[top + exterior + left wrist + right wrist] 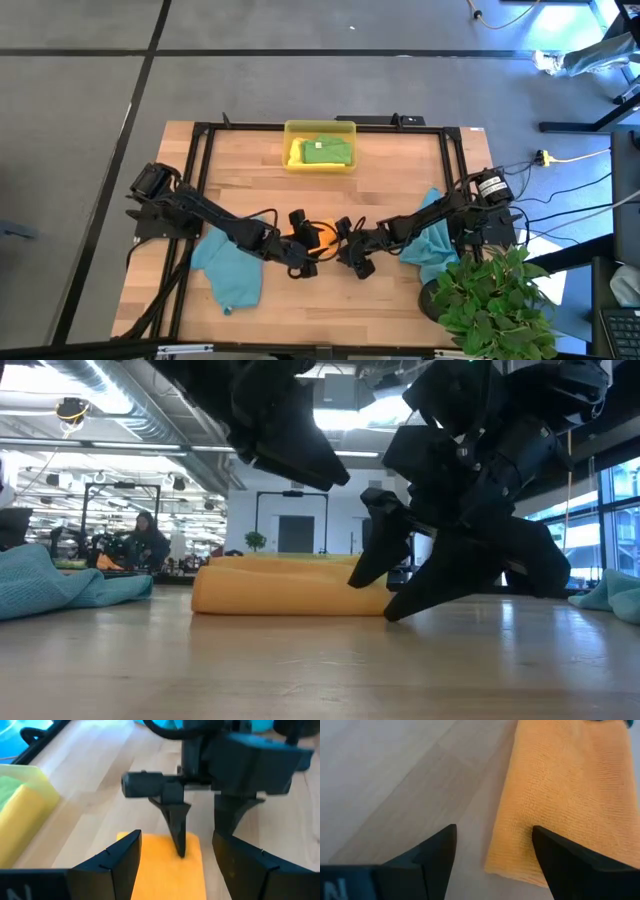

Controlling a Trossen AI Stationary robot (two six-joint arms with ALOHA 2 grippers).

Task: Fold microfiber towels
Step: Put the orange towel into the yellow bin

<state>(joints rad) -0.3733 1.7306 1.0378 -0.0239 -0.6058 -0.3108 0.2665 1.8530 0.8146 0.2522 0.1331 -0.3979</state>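
High view: folded orange towel (316, 236) lies flat, orientation unclear.

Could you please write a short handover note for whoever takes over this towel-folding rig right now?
Left gripper: open, well above the folded orange towel at table centre.
Right gripper: open, at the same towel's edge, holding nothing.
Green towel and yellow towel lie in the yellow tray at the far edge.
Left teal towel and right teal towel lie crumpled, unfolded.
Left: put away the orange, fold both teal.
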